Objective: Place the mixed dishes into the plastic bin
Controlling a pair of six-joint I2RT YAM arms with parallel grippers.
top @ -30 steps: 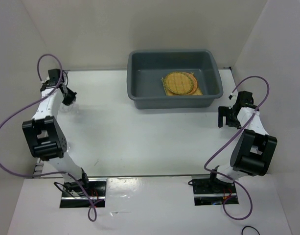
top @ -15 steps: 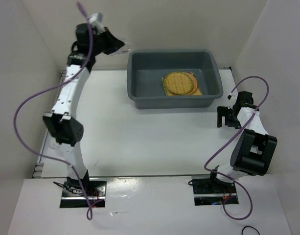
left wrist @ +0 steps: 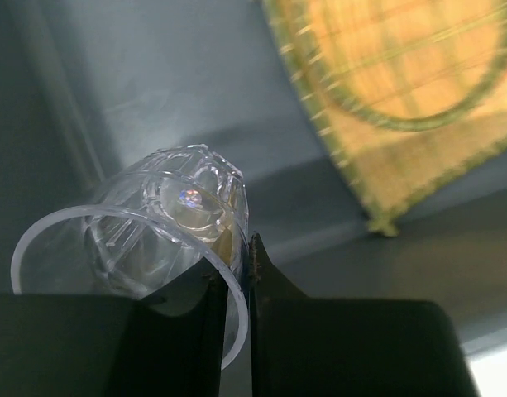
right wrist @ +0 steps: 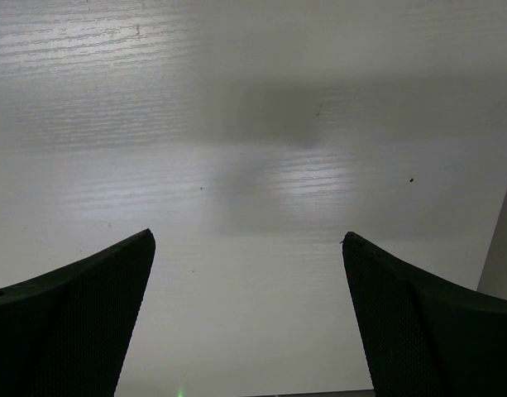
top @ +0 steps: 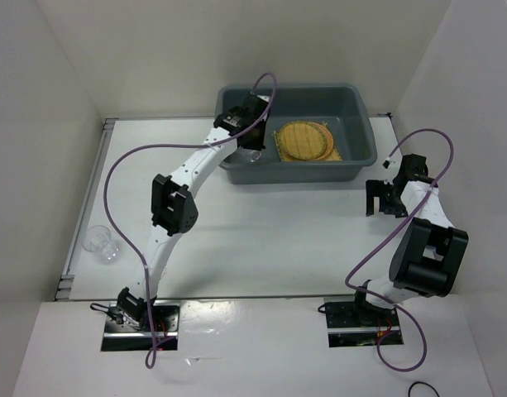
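Left wrist view: left pincer [left wrist: 234, 263] pinches the clear glass cup [left wrist: 166, 219] by its rim inside the plastic bin [left wrist: 154, 83], seemingly above its floor; right pincer [right wrist: 247, 238] spread wide, empty.

- Top: whole table [top: 261, 240] viewed from above, near edge.
- Left wrist: plastic bin [left wrist: 137, 74] interior seen close, shared with top.
- Right wrist: table seen close, apparently downward.
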